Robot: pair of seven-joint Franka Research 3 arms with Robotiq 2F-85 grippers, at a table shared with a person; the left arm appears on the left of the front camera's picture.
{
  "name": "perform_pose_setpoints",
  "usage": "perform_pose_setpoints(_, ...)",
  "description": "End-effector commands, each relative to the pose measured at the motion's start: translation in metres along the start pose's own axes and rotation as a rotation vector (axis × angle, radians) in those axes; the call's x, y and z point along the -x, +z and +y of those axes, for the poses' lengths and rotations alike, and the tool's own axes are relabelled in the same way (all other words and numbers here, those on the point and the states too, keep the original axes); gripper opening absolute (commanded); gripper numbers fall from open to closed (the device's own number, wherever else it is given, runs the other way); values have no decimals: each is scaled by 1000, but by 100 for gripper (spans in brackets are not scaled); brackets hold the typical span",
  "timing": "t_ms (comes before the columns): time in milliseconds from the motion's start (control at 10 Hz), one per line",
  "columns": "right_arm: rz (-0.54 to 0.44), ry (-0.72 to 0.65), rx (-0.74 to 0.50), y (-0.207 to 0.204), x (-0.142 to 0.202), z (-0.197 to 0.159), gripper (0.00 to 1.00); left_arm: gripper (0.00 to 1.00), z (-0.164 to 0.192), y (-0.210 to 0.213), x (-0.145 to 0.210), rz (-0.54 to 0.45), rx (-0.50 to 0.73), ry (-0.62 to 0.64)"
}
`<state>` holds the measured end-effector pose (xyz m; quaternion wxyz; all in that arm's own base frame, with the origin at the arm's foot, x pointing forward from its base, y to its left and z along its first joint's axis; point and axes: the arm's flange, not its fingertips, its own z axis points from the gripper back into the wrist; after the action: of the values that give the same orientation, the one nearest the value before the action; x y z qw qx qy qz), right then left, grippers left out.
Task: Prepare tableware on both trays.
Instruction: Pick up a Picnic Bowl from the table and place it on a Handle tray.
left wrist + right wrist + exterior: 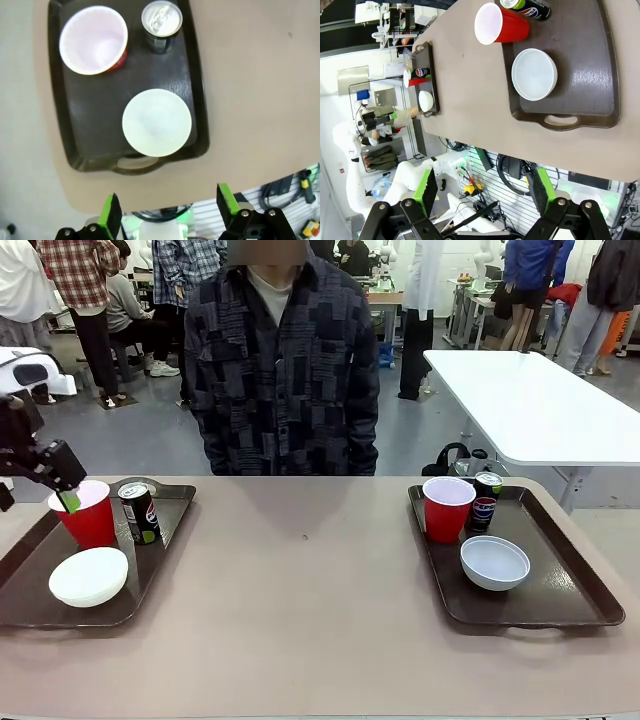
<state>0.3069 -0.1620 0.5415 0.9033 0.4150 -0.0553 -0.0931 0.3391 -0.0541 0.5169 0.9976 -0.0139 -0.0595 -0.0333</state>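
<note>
nearest on the left tray [30,570] sits a white bowl [89,576], with a red cup [90,513] and a dark can [139,512] side by side behind it. the right tray [575,585] mirrors this: bowl [495,562] in front, cup [448,508] and can [486,502] touching or nearly so at the back. each set looks complete, so the task seems close to done or done.

the bowls probably sit forward because they are low and leave a way over them to the taller pieces. all pieces stand upright and inside the raised rims.

the left gripper [62,490] hangs high up and well to the near side of the left cup, its green pad only overlapping it in the front view; from the left wrist view its jaws [170,212] stand released and wide, holding nothing, well above the tray. the right gripper [485,192] is also spread and empty, high over the near edge of the counter [310,610].

both trays lie close to the counter's side edges, the left one running off the picture. the wide middle strip between them is bare and gives free room. a person [282,370] stands at the far side.
</note>
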Motion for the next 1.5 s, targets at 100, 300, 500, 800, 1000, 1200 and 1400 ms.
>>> perform_pose_setpoints(100, -1, 5, -14, 1, 1, 1, 100, 100, -1, -12, -2, 23, -1, -7)
perform_pose_setpoints(300, -1, 5, -14, 1, 1, 1, 100, 100, -1, -12, -2, 23, -1, -7)
perform_pose_setpoints(500, -1, 5, -14, 1, 1, 1, 100, 100, -1, -12, -2, 23, -1, -7)
perform_pose_setpoints(800, -1, 5, -14, 1, 1, 1, 100, 100, -1, -12, -2, 23, -1, -7)
perform_pose_setpoints(1000, -1, 5, -14, 1, 1, 1, 100, 100, -1, -11, -1, 29, -5, -3)
perform_pose_setpoints(1200, -1, 5, -14, 1, 1, 1, 100, 100, 18, 24, -9, 272, 481, -128)
perform_pose_setpoints(1400, -1, 5, -14, 1, 1, 1, 100, 100, 68, 41, -25, 277, 800, -36)
